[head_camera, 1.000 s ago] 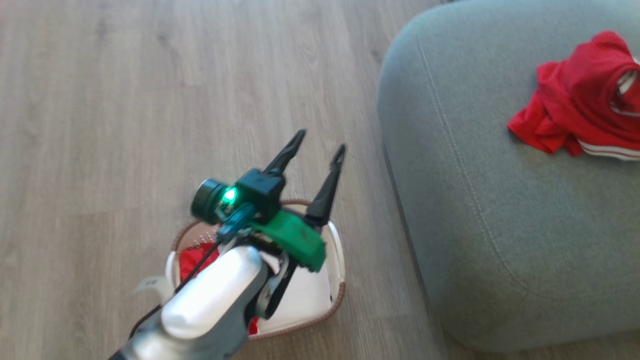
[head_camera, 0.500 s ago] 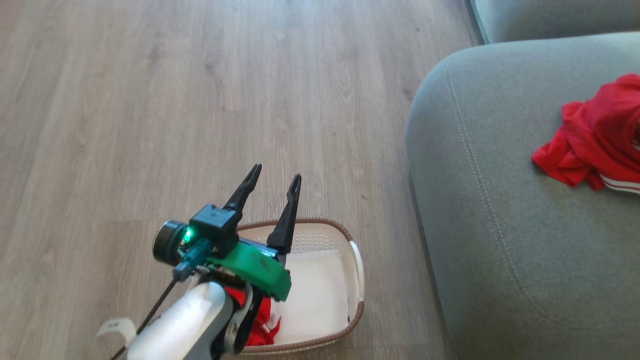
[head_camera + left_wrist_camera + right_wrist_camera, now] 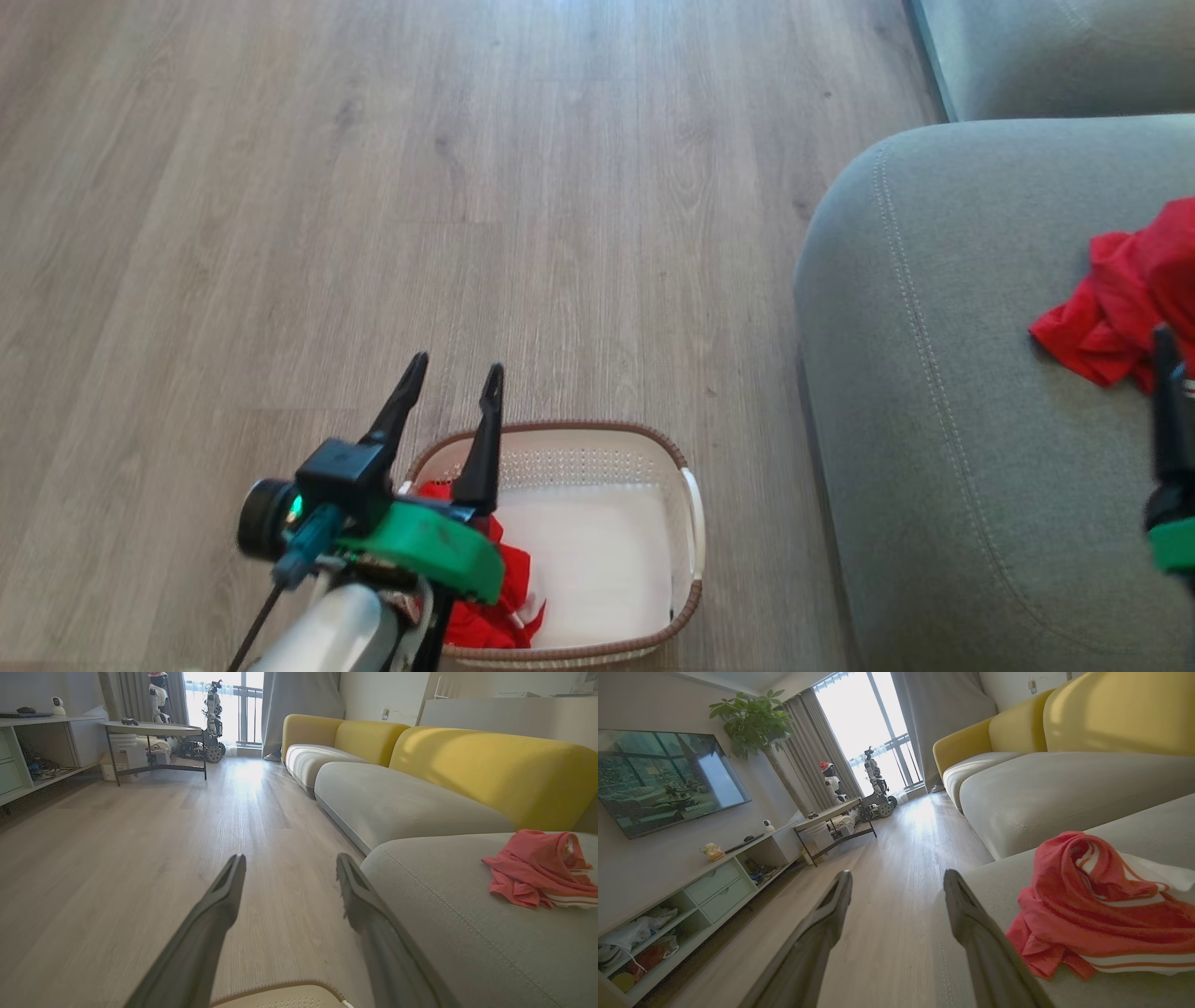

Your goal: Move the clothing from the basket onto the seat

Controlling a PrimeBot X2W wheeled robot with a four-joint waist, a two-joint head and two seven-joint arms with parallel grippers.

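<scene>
One red garment on seat; other garment left in basket, approx half done. Left pincer above basket & right pincer: both spread, empty.

Pale wooden floor runs past a wall television, leafy plant and dark-legged table.

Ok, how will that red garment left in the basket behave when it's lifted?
Probably floppy: the red garment lies crumpled in folds, so it should drape and hang from one pinch. Likely light, thin cloth like the bunched garment on the seat. The basket looks light too, so a snagged fold might drag it.
</scene>
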